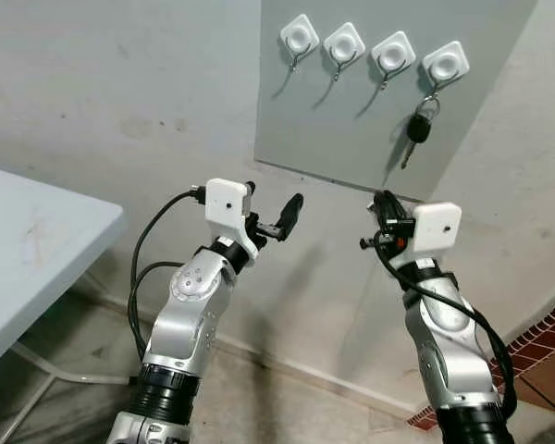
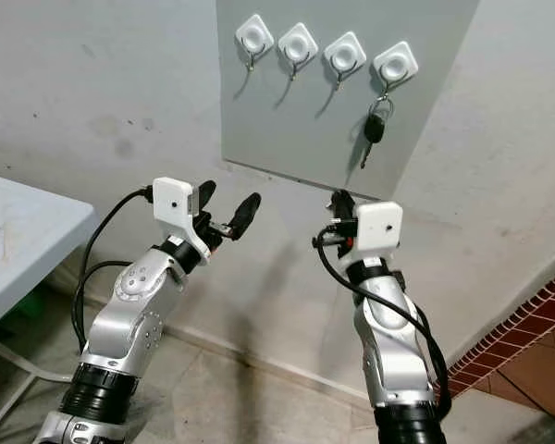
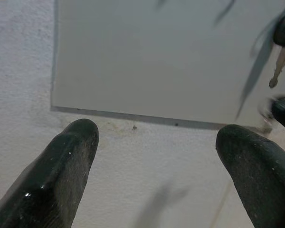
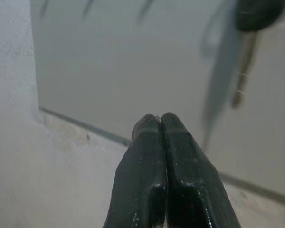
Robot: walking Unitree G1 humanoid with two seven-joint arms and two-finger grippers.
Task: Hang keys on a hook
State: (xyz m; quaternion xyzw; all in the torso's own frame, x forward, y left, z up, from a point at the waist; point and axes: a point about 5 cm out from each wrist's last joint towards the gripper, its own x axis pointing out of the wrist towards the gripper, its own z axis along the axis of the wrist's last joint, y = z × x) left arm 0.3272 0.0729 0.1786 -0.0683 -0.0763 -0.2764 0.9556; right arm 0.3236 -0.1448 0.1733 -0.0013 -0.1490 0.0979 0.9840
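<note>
A grey panel [image 1: 351, 111] is fixed flat to the pale, stained wall [image 1: 120, 102] and carries a row of four white hooks [image 1: 371, 48] along its upper part. The three hooks on the left are bare. From the rightmost hook [image 1: 445, 63] a ring hangs with a black-headed key [image 1: 417, 132] pointing down against the panel, its shadow beside it. Low on the left, the corner of a light tabletop [image 1: 37, 250] juts in, its surface scuffed, on a white metal leg [image 1: 51, 368]. Below lies a grey concrete floor [image 1: 259, 407], with red brick tiles [image 1: 546, 347] at the lower right.
</note>
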